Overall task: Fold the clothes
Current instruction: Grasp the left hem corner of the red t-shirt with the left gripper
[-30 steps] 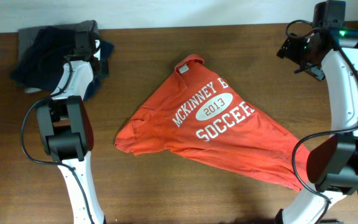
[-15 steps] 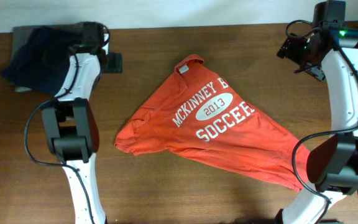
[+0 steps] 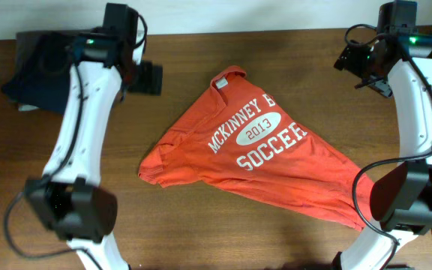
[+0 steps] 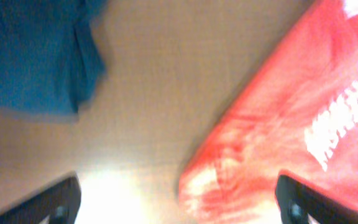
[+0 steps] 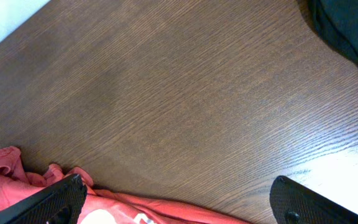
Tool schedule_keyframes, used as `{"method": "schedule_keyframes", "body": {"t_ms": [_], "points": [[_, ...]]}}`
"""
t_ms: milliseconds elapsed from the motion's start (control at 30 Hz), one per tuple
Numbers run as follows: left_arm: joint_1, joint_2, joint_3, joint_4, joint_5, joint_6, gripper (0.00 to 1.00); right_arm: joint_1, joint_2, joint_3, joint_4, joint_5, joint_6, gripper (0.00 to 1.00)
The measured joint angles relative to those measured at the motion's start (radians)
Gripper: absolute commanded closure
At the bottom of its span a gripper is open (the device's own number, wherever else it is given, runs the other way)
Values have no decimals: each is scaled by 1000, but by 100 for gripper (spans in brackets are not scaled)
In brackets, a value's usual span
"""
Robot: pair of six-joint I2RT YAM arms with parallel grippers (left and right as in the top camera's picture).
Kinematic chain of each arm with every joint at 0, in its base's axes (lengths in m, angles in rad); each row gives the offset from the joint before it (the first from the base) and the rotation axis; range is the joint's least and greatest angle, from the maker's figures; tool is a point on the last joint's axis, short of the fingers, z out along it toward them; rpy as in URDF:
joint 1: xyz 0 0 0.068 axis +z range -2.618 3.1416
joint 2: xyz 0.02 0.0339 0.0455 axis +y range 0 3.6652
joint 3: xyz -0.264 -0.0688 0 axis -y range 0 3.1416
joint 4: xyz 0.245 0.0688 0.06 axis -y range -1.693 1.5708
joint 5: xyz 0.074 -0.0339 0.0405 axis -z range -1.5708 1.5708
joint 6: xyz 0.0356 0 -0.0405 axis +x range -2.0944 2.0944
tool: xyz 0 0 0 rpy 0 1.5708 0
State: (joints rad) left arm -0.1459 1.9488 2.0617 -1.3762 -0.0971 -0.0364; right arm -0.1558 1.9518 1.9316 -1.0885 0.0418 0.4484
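We are holding the left claw (image 3: 148,77) wide open and empty, well off the left of the shirt (image 3: 276,161), near its collar end. We are spreading the right claw (image 3: 360,66) open too, gripping nothing, off the shirt's far right. The shirt is lying crumpled on the table (image 3: 201,232), lettering up, touching neither claw. Dark clothes (image 3: 32,75) are lying farther left.

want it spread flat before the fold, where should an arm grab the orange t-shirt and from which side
Grip the orange T-shirt at its collar corner, coming from the left with the open left gripper, which is nearest. That end looks bunched into a narrow point with free edges, so fingers could likely pinch it; the flat printed middle offers no edge.
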Motion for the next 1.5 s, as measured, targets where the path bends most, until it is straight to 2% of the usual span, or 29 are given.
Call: {"method": "schedule_keyframes", "body": {"t_ms": [133, 200, 433, 700, 900, 1000, 1133, 1333, 1367, 1500], "points": [[-1, -58, 6, -229, 54, -16, 1, 0, 0, 0, 0, 0, 0, 1], [-1, -59, 2, -289, 68, -18, 1, 0, 0, 0, 0, 0, 0, 1], [-6, -59, -136, -306, 92, -13, 1, 0, 0, 0, 0, 0, 0, 1], [-12, -56, -463, -68, 127, 3, 1, 0, 0, 0, 0, 0, 0, 1], [-16, -56, -635, 120, 151, 33, 4, 0, 0, 0, 0, 0, 0, 1], [-18, -55, -686, 203, 153, 35, 10, 0, 0, 0, 0, 0, 0, 1], [-18, -55, -747, 319, 149, 8, 10, 0, 0, 0, 0, 0, 0, 1], [-18, -55, -787, 346, 105, -50, 11, 0, 0, 0, 0, 0, 0, 1], [-18, -55, -787, 351, 100, -57, 16, 0, 0, 0, 0, 0, 0, 1], [-18, -55, -790, 371, 85, -81, 22, 0, 0, 0, 0, 0, 0, 1]]}}
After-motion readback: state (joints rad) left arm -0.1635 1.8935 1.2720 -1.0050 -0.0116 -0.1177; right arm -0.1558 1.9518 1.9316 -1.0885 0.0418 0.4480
